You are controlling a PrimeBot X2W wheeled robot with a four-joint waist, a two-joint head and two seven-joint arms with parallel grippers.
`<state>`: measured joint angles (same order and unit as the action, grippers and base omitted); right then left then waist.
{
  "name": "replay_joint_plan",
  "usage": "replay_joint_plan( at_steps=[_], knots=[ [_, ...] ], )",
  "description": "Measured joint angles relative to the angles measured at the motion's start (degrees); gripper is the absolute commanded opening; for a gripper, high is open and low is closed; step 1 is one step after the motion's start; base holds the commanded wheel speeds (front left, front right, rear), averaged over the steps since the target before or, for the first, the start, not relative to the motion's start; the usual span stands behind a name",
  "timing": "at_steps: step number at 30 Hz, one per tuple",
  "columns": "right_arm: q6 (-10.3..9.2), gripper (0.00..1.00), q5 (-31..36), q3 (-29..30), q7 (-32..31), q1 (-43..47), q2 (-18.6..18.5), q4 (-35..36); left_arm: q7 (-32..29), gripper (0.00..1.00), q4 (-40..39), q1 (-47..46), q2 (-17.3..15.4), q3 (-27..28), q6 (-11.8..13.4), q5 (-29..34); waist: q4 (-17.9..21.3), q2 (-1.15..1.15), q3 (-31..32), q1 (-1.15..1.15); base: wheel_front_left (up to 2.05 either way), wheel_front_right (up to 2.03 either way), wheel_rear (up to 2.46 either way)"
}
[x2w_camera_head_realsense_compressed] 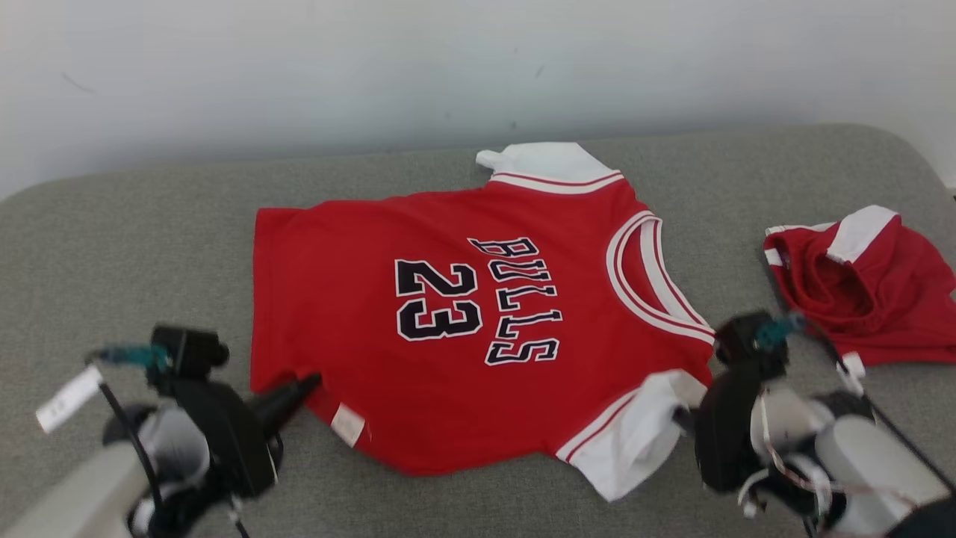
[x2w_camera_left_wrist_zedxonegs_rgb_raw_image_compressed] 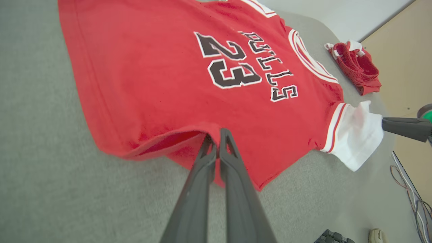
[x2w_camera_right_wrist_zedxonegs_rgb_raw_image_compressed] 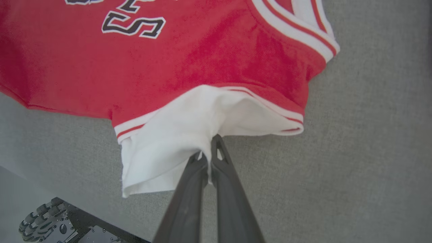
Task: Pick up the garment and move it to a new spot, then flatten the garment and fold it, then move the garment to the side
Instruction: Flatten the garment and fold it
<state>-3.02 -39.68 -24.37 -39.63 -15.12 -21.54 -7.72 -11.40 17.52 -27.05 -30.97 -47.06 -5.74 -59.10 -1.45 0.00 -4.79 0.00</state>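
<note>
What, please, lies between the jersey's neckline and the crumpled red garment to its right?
Bare grey surface, seen in the head and left wrist views; the jersey and the crumpled red garment lie apart.

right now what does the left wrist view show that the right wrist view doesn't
Left wrist view's own: the left gripper shut on the jersey at its hem, the 23, a second red garment beyond the collar, and cables on the floor.

Right wrist view's own: the right gripper seen close, shut on the white sleeve, and the wheeled base at lower left.

Shared: the jersey, its collar, that sleeve, the final S, and the grey surface.
</note>
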Motion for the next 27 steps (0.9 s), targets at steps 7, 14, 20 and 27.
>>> replay_joint_plan(
  at_steps=[7,14,20,27],
  knots=[
    [-3.05,0.0,1.3,4.5,-12.3,-32.1,5.0,-11.4,-11.2,0.0,8.5,-29.0,-0.2,6.0,-0.8,-2.2,1.6,0.01,-5.3,0.02,0.0,0.0,0.0],
    [-2.94,0.0,12.1,13.1,5.6,-54.0,9.6,-10.5,2.7,0.0,11.6,-53.2,6.7,21.5,0.3,-1.9,2.0,0.01,-10.3,0.02,0.0,0.0,0.0],
    [2.23,0.0,12.4,8.7,17.4,-56.9,9.6,-5.0,8.4,0.0,3.2,-42.2,2.5,21.0,-0.8,-2.0,1.1,0.0,-15.3,0.0,0.0,0.0,0.0],
    [3.31,0.0,11.6,9.1,25.0,-34.7,7.8,-6.9,10.5,0.0,7.3,-25.1,-2.3,14.1,-1.4,0.7,-0.3,0.01,-20.6,0.01,0.0,0.0,0.0]
  ],
)
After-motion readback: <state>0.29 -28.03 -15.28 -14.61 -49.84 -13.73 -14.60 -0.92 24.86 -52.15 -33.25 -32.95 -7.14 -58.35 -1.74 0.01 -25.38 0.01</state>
